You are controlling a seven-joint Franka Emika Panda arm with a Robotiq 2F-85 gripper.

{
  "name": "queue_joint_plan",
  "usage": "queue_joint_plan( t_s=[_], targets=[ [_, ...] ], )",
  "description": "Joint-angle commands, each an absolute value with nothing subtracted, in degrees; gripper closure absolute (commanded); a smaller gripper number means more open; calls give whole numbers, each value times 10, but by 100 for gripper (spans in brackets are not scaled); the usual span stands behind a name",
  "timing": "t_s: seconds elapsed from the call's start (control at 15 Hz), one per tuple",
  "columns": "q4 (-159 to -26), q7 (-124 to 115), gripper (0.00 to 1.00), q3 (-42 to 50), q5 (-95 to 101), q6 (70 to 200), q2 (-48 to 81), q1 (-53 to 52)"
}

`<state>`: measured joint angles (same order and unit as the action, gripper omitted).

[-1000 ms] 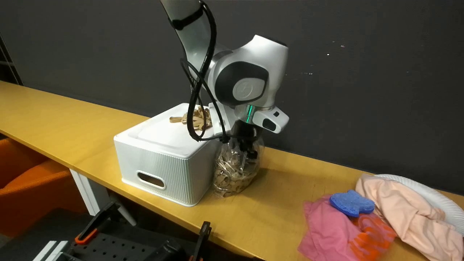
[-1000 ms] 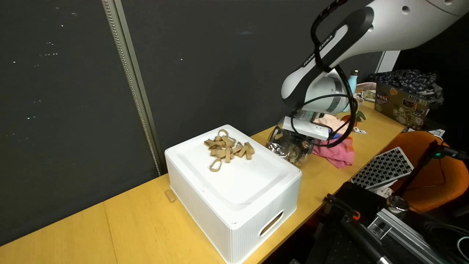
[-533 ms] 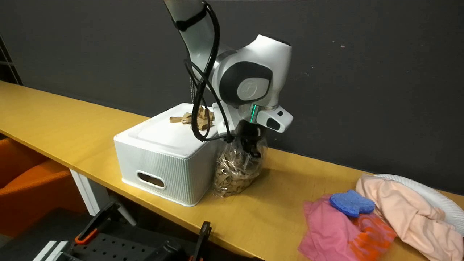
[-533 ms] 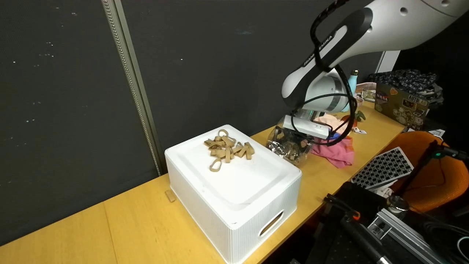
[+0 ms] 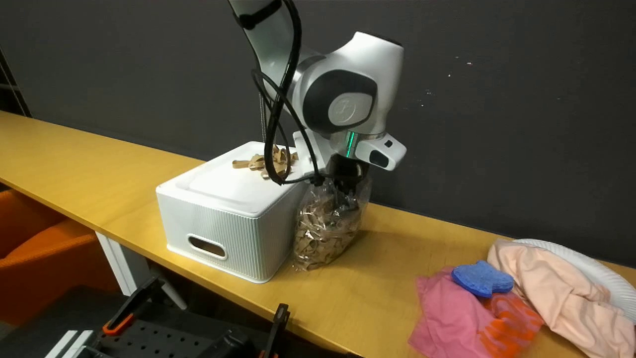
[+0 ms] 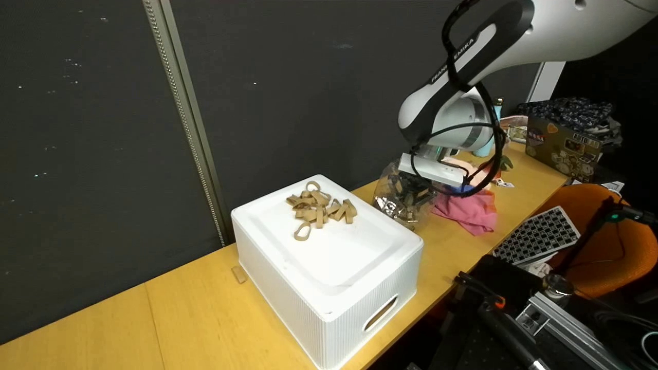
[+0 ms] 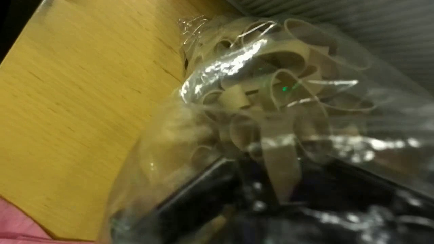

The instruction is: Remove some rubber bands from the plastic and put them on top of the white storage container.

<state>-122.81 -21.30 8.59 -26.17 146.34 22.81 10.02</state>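
Note:
The clear plastic bag of tan rubber bands stands on the table against the side of the white storage container. My gripper reaches down into the bag, its black fingers seen blurred through the film. The jaws are close together, with a tan rubber band pinched between them; whether more are gripped is hidden. More loose rubber bands fill the bag below. A pile of rubber bands lies on the container's lid, a single loop slightly apart from it.
Past the bag lie a pink cloth, a blue sponge, a peach cloth and a white plate. One tan band rests on the table beside the container. A dark wall backs the table. Black cables loop from the arm.
The arm has shifted slightly away from the container, then risen a little. My jaws have come together inside the bag. The pile on the lid has not moved.

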Motion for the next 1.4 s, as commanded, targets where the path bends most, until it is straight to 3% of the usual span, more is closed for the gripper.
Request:
queue_joint_plan(
  t_s=[0.0,1.33],
  targets=[
    [-1255,-244,100,101,-231,1452,173,88],
    [-1275,-313,98,110,-103,1427,4,80]
  ],
)
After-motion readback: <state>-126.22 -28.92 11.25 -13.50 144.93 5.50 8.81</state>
